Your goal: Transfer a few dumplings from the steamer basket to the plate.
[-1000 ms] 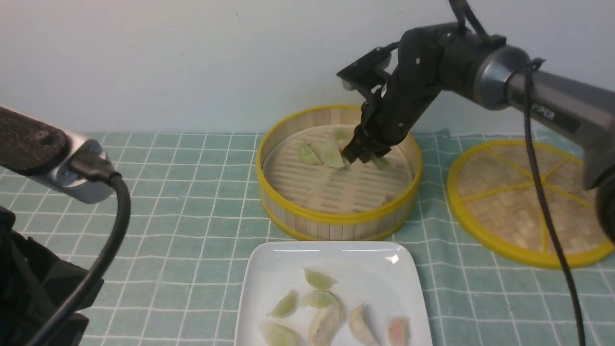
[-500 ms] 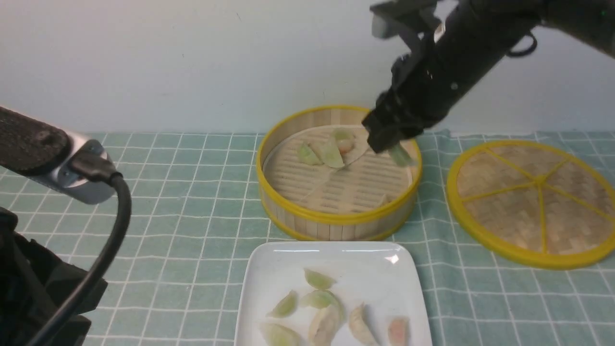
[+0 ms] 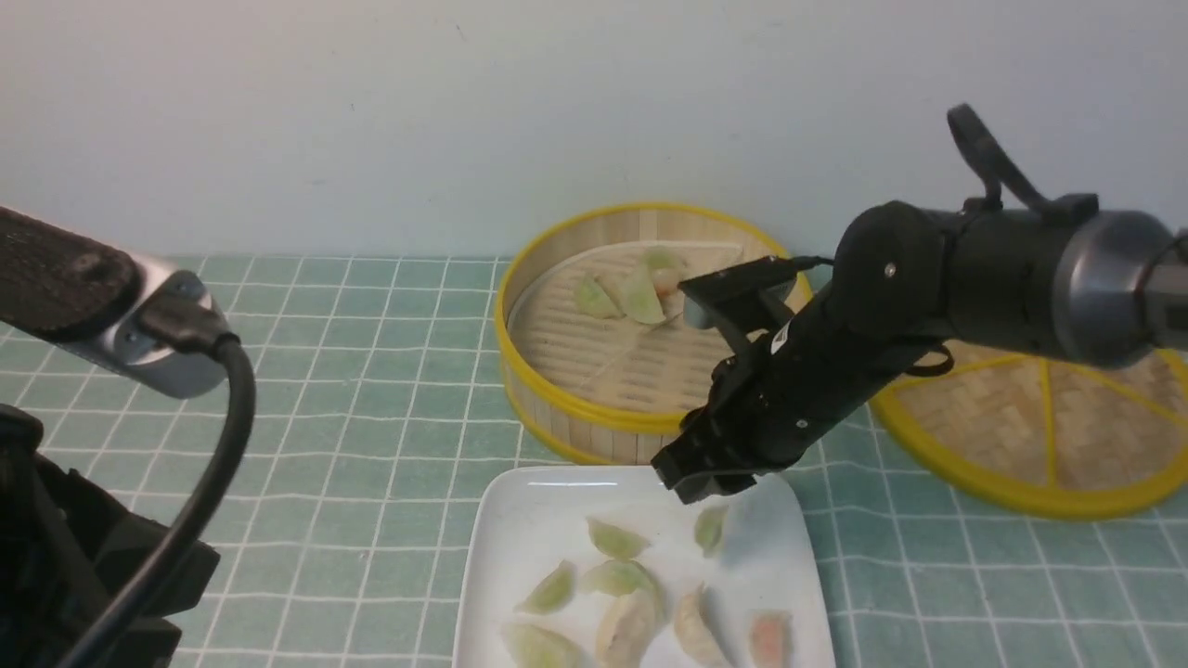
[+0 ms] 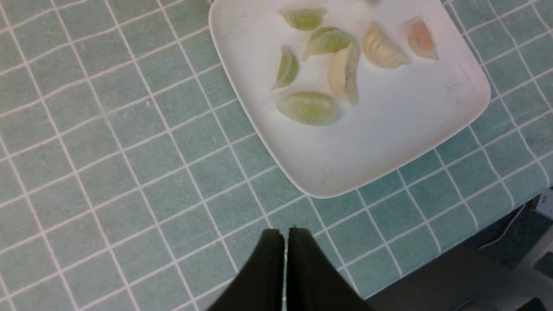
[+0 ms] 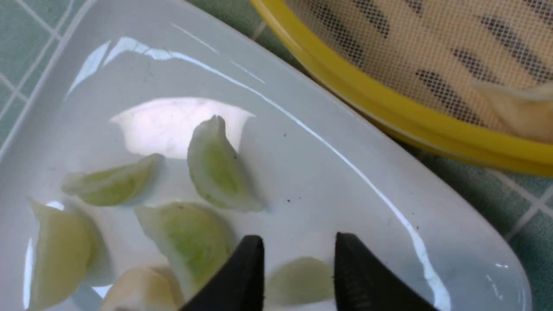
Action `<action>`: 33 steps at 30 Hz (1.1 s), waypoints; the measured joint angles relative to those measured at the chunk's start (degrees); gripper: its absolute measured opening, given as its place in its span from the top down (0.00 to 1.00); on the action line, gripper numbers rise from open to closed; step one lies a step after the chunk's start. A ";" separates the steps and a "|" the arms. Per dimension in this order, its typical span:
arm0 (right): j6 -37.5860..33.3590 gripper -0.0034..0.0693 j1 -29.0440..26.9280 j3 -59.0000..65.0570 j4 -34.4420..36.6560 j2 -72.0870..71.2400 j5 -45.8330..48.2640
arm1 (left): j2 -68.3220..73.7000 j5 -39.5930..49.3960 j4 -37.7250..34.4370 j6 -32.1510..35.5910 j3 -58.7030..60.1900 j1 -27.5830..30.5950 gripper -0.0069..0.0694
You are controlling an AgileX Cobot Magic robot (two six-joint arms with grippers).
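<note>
Fingers (image 4: 265, 268) of the left gripper (image 4: 285, 234) stay pressed together, empty, over the checked cloth (image 4: 108, 151). Beside them the one plate (image 3: 501, 557) now carries eight dumplings (image 3: 615, 538), up from seven a second ago. The new green dumpling (image 3: 710, 529) lies just under the right gripper (image 3: 701, 484), jaws apart, swung over from the one steamer basket (image 3: 594, 417), where at least three remain. One lid (image 3: 1021, 445) lies farthest right.
</note>
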 joint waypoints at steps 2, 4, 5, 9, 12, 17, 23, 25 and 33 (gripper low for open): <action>0.00 0.49 0.00 -0.52 0.14 -0.01 0.89 | 0.00 0.00 0.00 0.05 0.00 0.00 0.92; 0.42 0.40 0.00 -1.89 0.14 -0.07 3.08 | 0.00 0.00 0.00 0.05 0.00 0.00 0.92; 0.90 0.38 0.00 -2.87 0.14 -0.43 4.91 | 0.00 0.00 0.00 0.05 0.00 0.00 0.92; 2.56 0.49 0.00 -5.38 -0.31 -5.97 11.50 | 0.00 -0.94 0.00 0.05 0.00 0.00 0.92; 3.18 0.74 0.00 -5.71 -1.75 -15.06 13.72 | 0.00 -2.65 0.00 0.05 0.00 0.00 0.92; 6.61 0.95 0.00 -3.90 -6.48 -32.49 12.32 | 0.00 -4.74 0.00 0.05 0.00 0.00 0.92; 11.63 0.97 0.00 8.66 -14.89 -56.39 0.90 | 0.00 -5.92 0.00 0.05 0.00 0.00 0.92; 13.95 0.97 0.00 15.84 -17.34 -65.93 -4.43 | 0.00 -6.57 0.00 0.05 0.00 0.00 0.92; 23.57 0.97 0.00 41.43 -25.07 -99.40 -16.41 | 0.00 -11.10 0.00 0.05 0.00 0.00 0.92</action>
